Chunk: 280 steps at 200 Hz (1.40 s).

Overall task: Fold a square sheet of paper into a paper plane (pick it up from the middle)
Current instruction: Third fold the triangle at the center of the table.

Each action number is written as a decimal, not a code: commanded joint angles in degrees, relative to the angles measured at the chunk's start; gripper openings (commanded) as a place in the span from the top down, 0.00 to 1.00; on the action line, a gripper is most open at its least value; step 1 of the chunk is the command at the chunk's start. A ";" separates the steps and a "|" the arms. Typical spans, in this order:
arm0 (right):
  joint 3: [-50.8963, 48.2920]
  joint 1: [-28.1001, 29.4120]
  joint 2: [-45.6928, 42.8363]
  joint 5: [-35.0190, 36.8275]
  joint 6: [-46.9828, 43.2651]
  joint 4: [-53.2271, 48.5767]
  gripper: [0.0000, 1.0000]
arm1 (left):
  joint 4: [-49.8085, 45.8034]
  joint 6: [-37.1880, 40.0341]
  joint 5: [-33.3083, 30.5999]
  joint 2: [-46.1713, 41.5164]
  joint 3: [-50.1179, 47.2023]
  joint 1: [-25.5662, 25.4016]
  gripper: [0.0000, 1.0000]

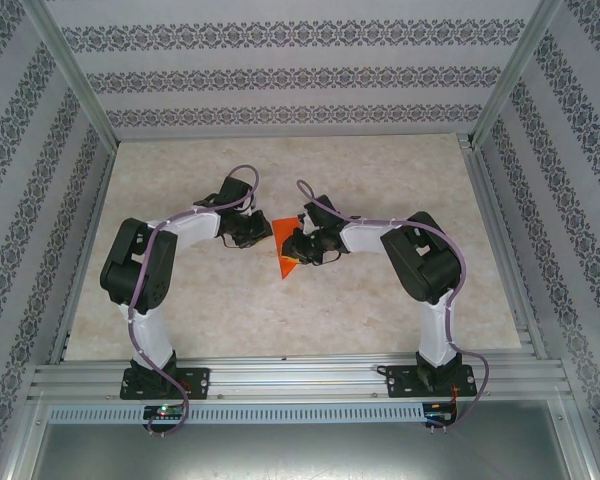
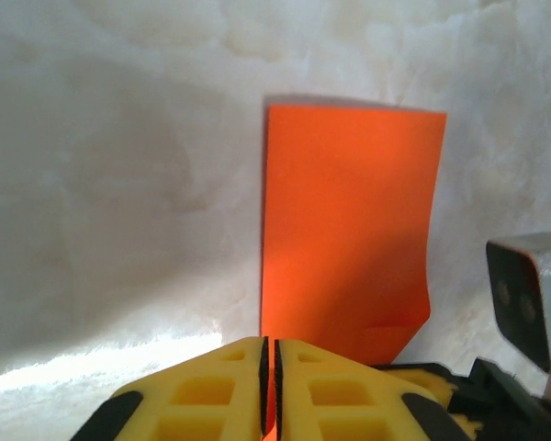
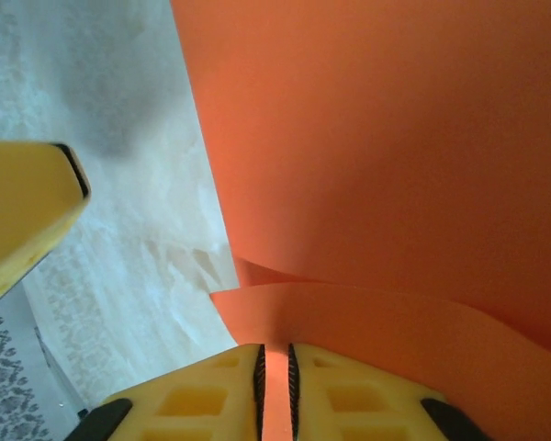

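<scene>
- covering the table [image 1: 400, 300] is a pale marbled surface; patterned walls [image 1: 280, 80] and a metal rail [image 1: 300, 378] enclose it.
- over the table's middle, the orange sheet of paper [image 1: 284, 264] is between the left gripper [image 1: 264, 233] and right gripper [image 1: 294, 246].
- left wrist view: a flat folded panel above the table, jaws narrow, near its edge.
- right wrist view: curled layers, jaws narrow, nipping a paper strip.

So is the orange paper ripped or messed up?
Not ripped that I can see. The orange paper is bowed, not flat: by the right gripper a flap curls back over itself, and the left gripper is near it too.
</scene>
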 commanded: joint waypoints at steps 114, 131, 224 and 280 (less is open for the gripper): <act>-0.80 -0.29 1.94 2.49 -1.66 -4.18 1.00 | 0.02 3.24 3.88 0.40 -1.66 -4.92 1.00; -0.80 -0.29 1.86 2.45 -1.68 -4.32 1.00 | 0.25 3.07 3.87 1.08 -1.53 -5.01 1.00; -1.11 -0.30 1.36 1.95 -1.51 -3.60 1.00 | 0.01 3.15 2.60 3.69 -1.33 -5.19 1.00; -2.56 -1.21 -1.30 -1.22 -1.07 1.45 1.00 | -5.36 5.29 -1.46 5.10 -0.46 -5.91 1.00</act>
